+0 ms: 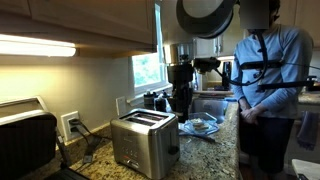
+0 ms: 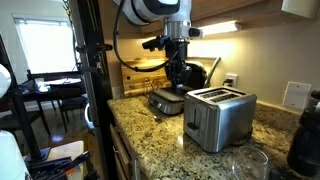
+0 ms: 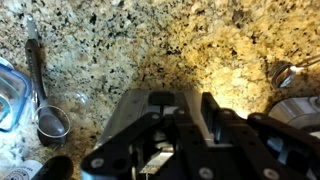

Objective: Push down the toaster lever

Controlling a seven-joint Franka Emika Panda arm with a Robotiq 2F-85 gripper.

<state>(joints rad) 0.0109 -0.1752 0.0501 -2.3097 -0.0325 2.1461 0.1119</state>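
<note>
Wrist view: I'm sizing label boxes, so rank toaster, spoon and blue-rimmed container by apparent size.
1. toaster, partly behind the fingers
2. spoon
3. blue-rimmed container; it is cropped by the frame edge, so spoon versus container is unsure

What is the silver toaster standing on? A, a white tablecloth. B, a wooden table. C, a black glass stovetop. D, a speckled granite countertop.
D: in both exterior views the toaster stands directly on the brown speckled granite countertop.
</note>
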